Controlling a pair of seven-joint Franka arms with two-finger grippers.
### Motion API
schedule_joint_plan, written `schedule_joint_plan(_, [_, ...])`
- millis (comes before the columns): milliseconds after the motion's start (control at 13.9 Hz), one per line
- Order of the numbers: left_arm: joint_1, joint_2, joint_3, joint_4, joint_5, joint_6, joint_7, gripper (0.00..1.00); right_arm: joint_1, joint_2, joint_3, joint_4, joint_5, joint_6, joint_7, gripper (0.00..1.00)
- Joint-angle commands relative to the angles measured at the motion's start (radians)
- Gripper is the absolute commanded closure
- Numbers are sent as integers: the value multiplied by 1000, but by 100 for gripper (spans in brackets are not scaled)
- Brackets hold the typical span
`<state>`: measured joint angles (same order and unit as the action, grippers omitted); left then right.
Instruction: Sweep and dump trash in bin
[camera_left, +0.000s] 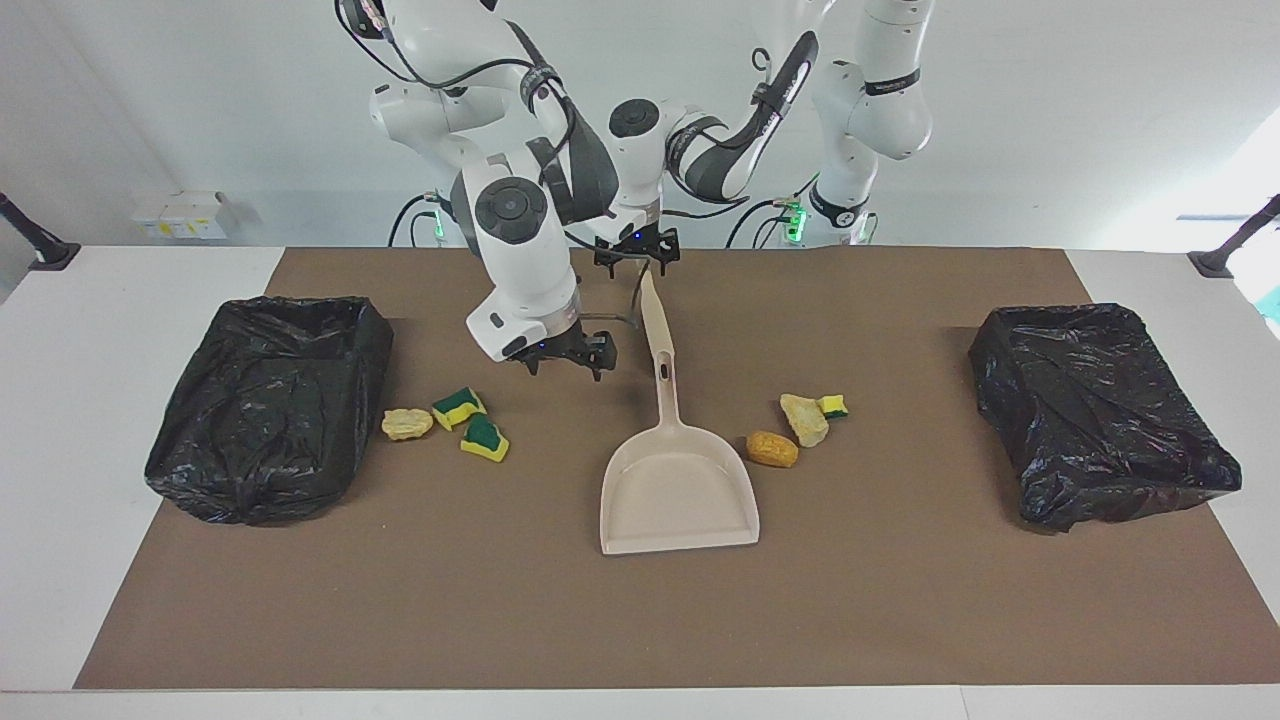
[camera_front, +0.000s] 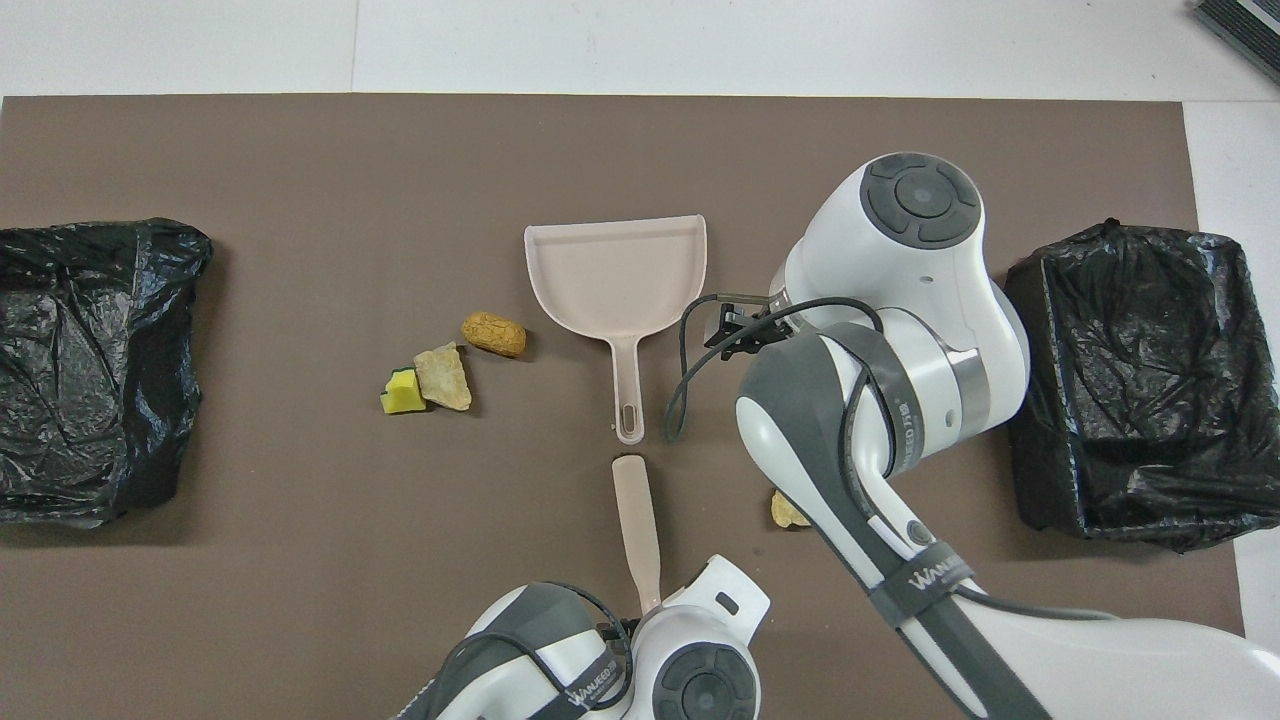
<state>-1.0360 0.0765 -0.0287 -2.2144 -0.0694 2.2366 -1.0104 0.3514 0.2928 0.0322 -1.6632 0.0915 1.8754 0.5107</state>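
right gripper (camera_left: 562, 360) – jaws open, over mat beside dustpan (camera_left: 678, 487) handle | left gripper (camera_left: 636, 254) – jaws open, over brush (camera_front: 637, 530) | trash (camera_left: 446, 422) near bin (camera_left: 270, 405); more (camera_left: 797, 430) beside dustpan pan

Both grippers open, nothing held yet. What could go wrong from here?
1. The right gripper and left gripper hang close together by the dustpan handle and the stick; the arms could clash.
2. The scraps lie beside the dustpan, not at its mouth, so it may need turning, or pieces get pushed away.
3. The bag on the bin looks slumped; dumped scraps might spill.
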Motion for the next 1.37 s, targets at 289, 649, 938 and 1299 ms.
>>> schedule_joint_plan(289, [-3,-26,4,-4,-9,-61,9,100,-2,-29,3,-41,11,31,11,0])
schedule_joint_plan(649, [48,-136,15,2,-9,-216,79,100,1,-18,3,-40,13,60,12,0])
schedule_joint_plan(938, [134,-237,16,2,-9,-421,179,100,33,9,5,-33,33,100,20,0])
schedule_joint_plan(1299, [354,-345,18,4,-7,-541,335,100,178,86,2,-21,11,227,83,0])
